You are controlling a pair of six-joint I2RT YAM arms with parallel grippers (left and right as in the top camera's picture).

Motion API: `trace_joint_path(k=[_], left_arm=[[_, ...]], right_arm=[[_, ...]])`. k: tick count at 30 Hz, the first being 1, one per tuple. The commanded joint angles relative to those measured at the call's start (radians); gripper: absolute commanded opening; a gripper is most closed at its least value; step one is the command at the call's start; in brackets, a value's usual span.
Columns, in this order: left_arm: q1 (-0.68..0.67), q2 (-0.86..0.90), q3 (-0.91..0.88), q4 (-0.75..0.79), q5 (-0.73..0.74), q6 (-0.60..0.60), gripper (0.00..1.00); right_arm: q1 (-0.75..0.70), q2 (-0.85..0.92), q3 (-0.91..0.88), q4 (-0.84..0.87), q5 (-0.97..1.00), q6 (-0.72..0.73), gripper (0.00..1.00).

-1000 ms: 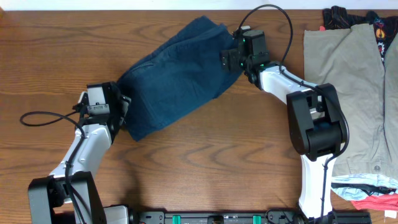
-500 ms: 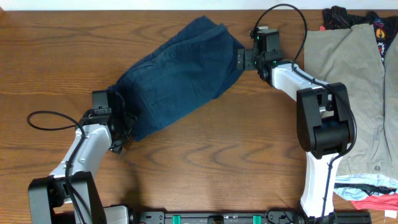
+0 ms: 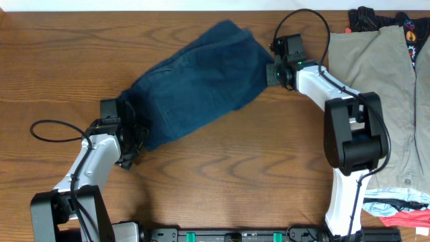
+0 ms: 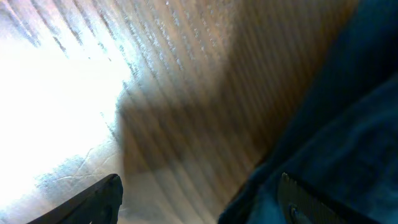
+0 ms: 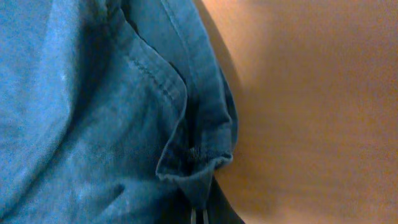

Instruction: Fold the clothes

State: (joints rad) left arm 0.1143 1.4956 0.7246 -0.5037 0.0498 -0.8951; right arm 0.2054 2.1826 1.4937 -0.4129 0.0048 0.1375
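Note:
The clothes [image 3: 198,81], a dark navy garment with stitched seams, lie crumpled on a diagonal across the wooden table. My right gripper [image 3: 271,72] is at their right edge, shut on a folded hem corner; in the right wrist view the jaws [image 5: 199,215] pinch that corner of the blue cloth [image 5: 93,112]. At the garment's lower-left end sits my left gripper [image 3: 132,138], open. In the left wrist view it [image 4: 199,205] straddles the cloth's edge [image 4: 336,124], with one finger over the fabric and the other over bare wood.
A larger khaki garment [image 3: 376,81] lies at the right, with a black one with red print [image 3: 366,17] behind it. More coloured clothes [image 3: 396,208] are piled at the front right. A black cable [image 3: 47,128] loops at the left.
The right gripper moved right along the garment's edge and shut on the hem corner. The left gripper slid down and settled at the lower-left end, still open.

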Motion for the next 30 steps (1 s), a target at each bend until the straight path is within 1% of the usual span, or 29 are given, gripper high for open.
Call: trace_joint_path(k=[1,3,6,8,9,10,11,13,14,15,16,18,19,21,24,27,30], left_arm=[[0.000,-0.001,-0.001,-0.026,-0.004,0.054,0.81],[0.000,-0.001,-0.001,-0.045,-0.004,0.057,0.81],[0.000,-0.001,-0.001,-0.066,-0.005,0.058,0.81],[0.000,-0.002,-0.001,-0.069,-0.005,0.072,0.81],[0.000,-0.001,-0.001,-0.069,-0.005,0.080,0.81],[0.000,-0.001,-0.001,-0.068,-0.005,0.080,0.81],[0.000,-0.001,-0.001,-0.068,-0.005,0.080,0.81],[0.000,-0.001,-0.001,-0.068,-0.005,0.080,0.81],[0.000,-0.001,-0.001,-0.068,-0.005,0.080,0.81],[0.000,-0.001,-0.001,-0.069,-0.004,0.080,0.81],[0.000,-0.001,-0.001,-0.068,-0.004,0.080,0.81],[0.000,-0.001,-0.001,-0.068,-0.004,0.080,0.81],[0.000,-0.001,-0.001,-0.068,-0.005,0.080,0.81],[0.000,-0.001,-0.001,-0.068,-0.004,0.080,0.81],[0.000,-0.001,-0.001,-0.069,-0.004,0.080,0.81],[0.000,-0.001,-0.001,-0.069,-0.004,0.080,0.81],[0.000,-0.001,-0.001,-0.069,-0.005,0.080,0.81]], right_arm=[[-0.038,-0.030,-0.011,-0.158,0.215,0.119,0.01],[-0.050,-0.063,-0.011,-0.298,0.264,0.182,0.01],[-0.061,-0.112,-0.011,-0.472,0.268,0.237,0.01],[-0.063,-0.142,-0.011,-0.539,0.269,0.247,0.01],[-0.062,-0.156,-0.011,-0.556,0.270,0.245,0.06],[-0.062,-0.175,-0.011,-0.567,0.269,0.237,0.15],[-0.063,-0.195,-0.011,-0.569,0.269,0.225,0.29],[-0.064,-0.240,-0.010,-0.558,0.270,0.216,0.64],[-0.064,-0.262,-0.010,-0.539,0.273,0.216,0.80],[-0.065,-0.283,-0.010,-0.510,0.274,0.214,0.87],[-0.065,-0.305,-0.010,-0.463,0.272,0.199,0.87],[-0.065,-0.332,-0.010,-0.360,0.243,0.125,0.68],[-0.065,-0.336,-0.010,-0.306,0.196,0.063,0.65],[-0.065,-0.335,-0.011,-0.243,0.062,-0.045,0.64],[-0.061,-0.310,-0.011,-0.233,-0.065,-0.123,0.69],[-0.054,-0.267,-0.011,-0.236,-0.064,-0.178,0.71],[-0.051,-0.214,-0.011,-0.224,-0.064,-0.281,0.75]])
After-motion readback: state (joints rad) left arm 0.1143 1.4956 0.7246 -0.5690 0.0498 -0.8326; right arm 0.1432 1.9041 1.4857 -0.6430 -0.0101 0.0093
